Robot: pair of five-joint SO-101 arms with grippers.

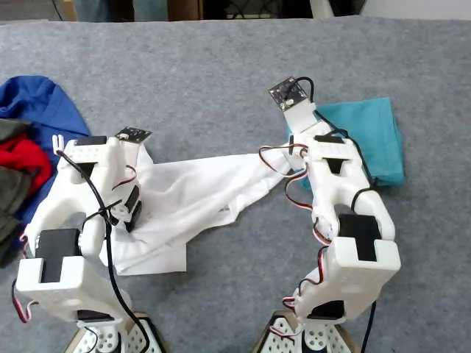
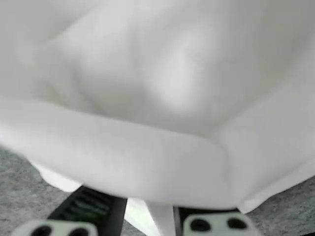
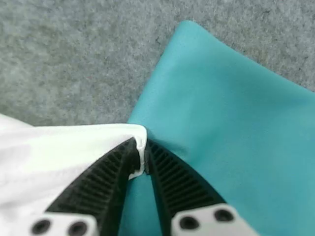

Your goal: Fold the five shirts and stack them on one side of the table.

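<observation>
The white shirt [image 1: 193, 197] is stretched across the middle of the surface [image 1: 221, 73] between both arms. The right end effector [image 3: 142, 158] is closed narrow on one corner of it, just above the folded teal shirt [image 1: 377, 136]. The left end effector [image 2: 150, 212] is draped with cloth and is closing on the other end. For a clean fold, I think both should hold the cloth taut and level, then lay it flat, clear of the teal shirt.
</observation>
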